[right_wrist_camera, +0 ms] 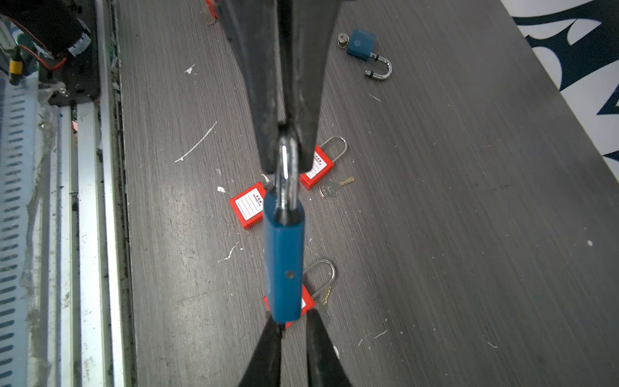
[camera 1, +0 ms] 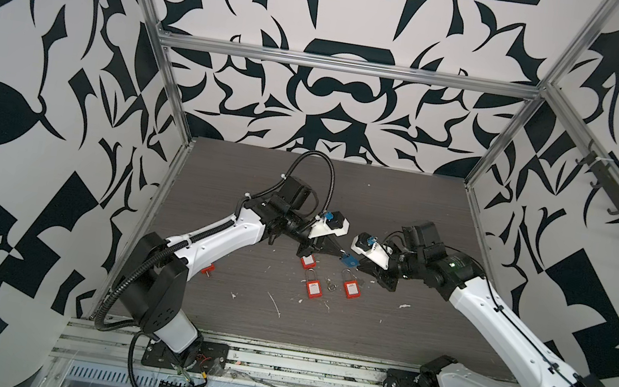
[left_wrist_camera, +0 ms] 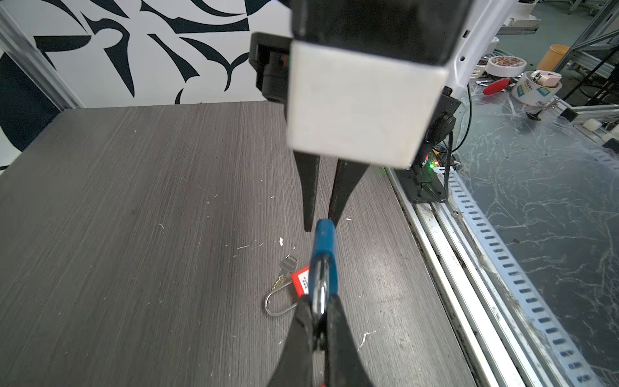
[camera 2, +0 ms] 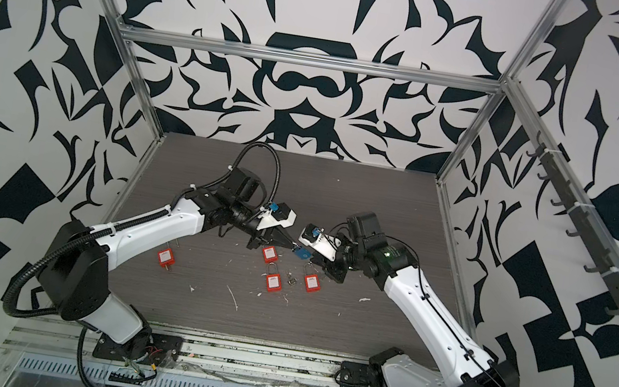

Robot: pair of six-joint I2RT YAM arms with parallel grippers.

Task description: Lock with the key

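Note:
A blue padlock (right_wrist_camera: 283, 254) hangs above the table between both arms, seen in both top views (camera 1: 350, 261) (camera 2: 304, 254). My left gripper (left_wrist_camera: 318, 308) is shut on its silver shackle (right_wrist_camera: 286, 167). My right gripper (right_wrist_camera: 294, 318) meets the body's lower end, its narrow-set fingertips (left_wrist_camera: 308, 224) lying on either side of that end. No key shows in either gripper. One loose key (right_wrist_camera: 335, 187) lies on the table between two red padlocks, and it also shows in a top view (camera 1: 331, 286). Whether the shackle is pressed home I cannot tell.
Red padlocks lie under the grippers (camera 1: 308, 261) (camera 1: 313, 289) (camera 1: 350, 288), and one sits apart beside the left arm (camera 2: 165, 258). A second blue padlock (right_wrist_camera: 360, 43) lies farther back with its shackle open. A metal rail (right_wrist_camera: 87, 201) edges the table front.

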